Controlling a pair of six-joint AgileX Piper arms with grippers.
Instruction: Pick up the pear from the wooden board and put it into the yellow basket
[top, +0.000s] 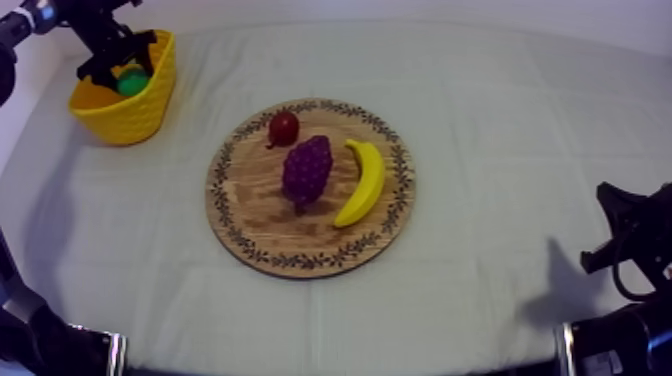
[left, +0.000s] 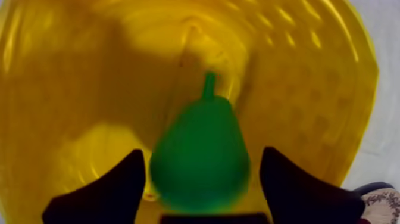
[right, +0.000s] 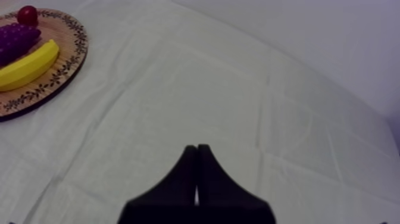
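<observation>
The green pear (left: 200, 158) is stem-up inside the yellow basket (left: 65, 77), between the spread fingers of my left gripper (left: 202, 156). A thin gap of yellow shows on each side of the pear, so the fingers are open and off it. In the top view the left gripper (top: 122, 58) is over the basket (top: 128, 110) at the far left, with the pear (top: 132, 82) just below it. The wooden board (top: 250, 225) lies mid-table. My right gripper (right: 196, 152) is shut on nothing, low at the right (top: 612, 232).
On the board lie a small red fruit (top: 284, 127), a bunch of purple grapes (top: 306, 170) and a banana (top: 364, 182). In the right wrist view the board (right: 56, 77) is far off beside bare cloth.
</observation>
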